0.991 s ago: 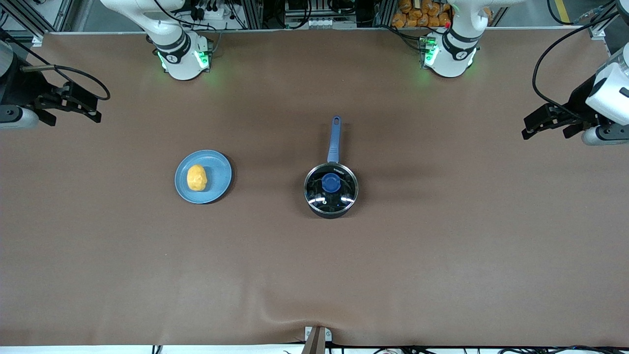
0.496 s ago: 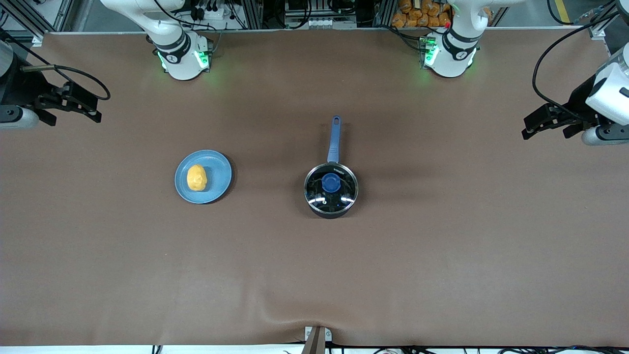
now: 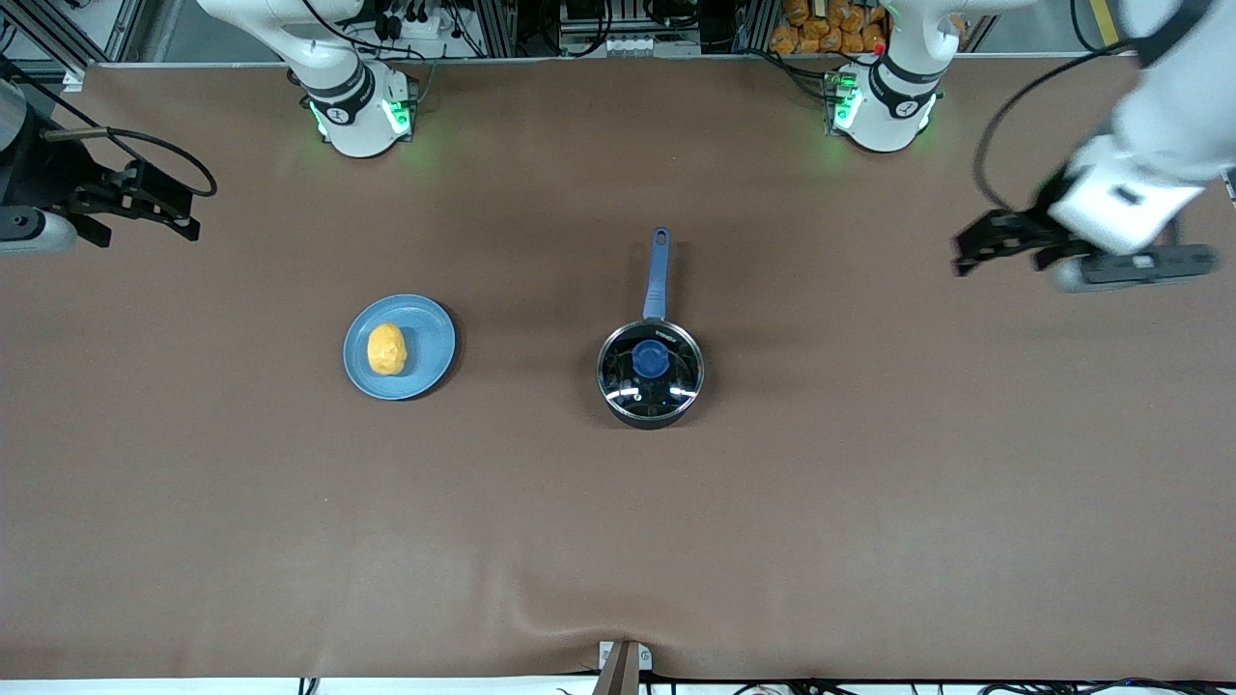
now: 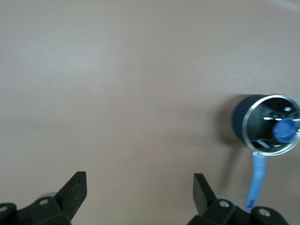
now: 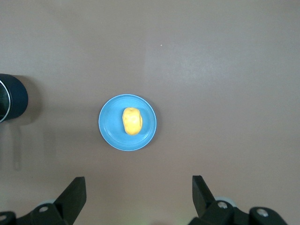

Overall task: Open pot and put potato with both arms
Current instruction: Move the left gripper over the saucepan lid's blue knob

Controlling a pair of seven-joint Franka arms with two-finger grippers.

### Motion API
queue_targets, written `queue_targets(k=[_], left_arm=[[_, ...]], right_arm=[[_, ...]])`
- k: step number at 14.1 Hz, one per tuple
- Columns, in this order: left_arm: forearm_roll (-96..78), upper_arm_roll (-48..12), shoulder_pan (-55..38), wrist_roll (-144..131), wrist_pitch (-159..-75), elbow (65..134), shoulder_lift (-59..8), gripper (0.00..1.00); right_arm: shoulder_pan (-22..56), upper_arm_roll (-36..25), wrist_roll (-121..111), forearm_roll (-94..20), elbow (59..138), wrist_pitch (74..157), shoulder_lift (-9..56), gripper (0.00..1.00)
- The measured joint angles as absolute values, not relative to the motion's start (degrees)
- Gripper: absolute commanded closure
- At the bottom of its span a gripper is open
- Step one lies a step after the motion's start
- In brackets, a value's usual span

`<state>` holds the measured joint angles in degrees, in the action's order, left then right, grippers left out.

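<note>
Nearest to the front camera sits the pot (image 3: 650,372), about mid-table, its glass lid on and the blue knob (image 3: 651,358) dead centre; the blue handle (image 3: 658,274) runs straight away from the camera toward the bases. Level with the pot, toward the right arm's end, the potato (image 3: 386,348) lies on a blue plate (image 3: 431,338), well apart from the pot.

I judge the step in hand to be uncovering the pot, so the left arm goes first. My left gripper (image 3: 995,246) hangs over bare table at its own end, fingers spread wide and empty. To do this well I want it square over the knob, descending straight, with the fingers straddling the knob and clear of the glass, then a vertical lift so the pot does not drag.

The right gripper (image 3: 145,198) waits over its end of the table, fingers likewise spread, holding nothing.
</note>
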<state>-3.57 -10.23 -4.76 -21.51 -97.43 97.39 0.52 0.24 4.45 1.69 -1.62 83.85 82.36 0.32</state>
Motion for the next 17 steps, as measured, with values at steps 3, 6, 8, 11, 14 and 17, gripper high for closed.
queue_targets(k=[3,6,8,11,14,17], left_arm=[[-5.2,-13.9,-9.2,-33.4,-99.6,93.4,-6.4,0.00],[-5.6,-14.1,-14.3,-42.0,-105.6,89.7,-15.1,0.00],[-5.6,-14.1,-17.6,-46.2,-110.3,88.7,-19.6,0.00],[-2.3,-13.9,-22.5,-53.5,-116.2,88.2,-24.2,0.00],[3.8,-13.9,-26.8,-60.8,-118.0,86.5,-28.1,0.00],[5.7,-13.8,-29.0,-63.3,-118.7,83.6,-32.1,0.00]], right_arm=[[0.2,4.5,1.7,-1.6,83.8,82.3,0.4,0.00],[0.2,4.5,1.7,-1.7,83.8,82.3,0.4,0.00],[0.2,4.5,1.7,-1.7,83.8,82.3,0.4,0.00],[0.2,4.5,1.7,-1.7,83.8,82.2,0.4,0.00],[0.2,4.5,1.7,-1.7,83.8,82.2,0.4,0.00],[0.2,4.5,1.7,-1.7,83.8,82.2,0.4,0.00]])
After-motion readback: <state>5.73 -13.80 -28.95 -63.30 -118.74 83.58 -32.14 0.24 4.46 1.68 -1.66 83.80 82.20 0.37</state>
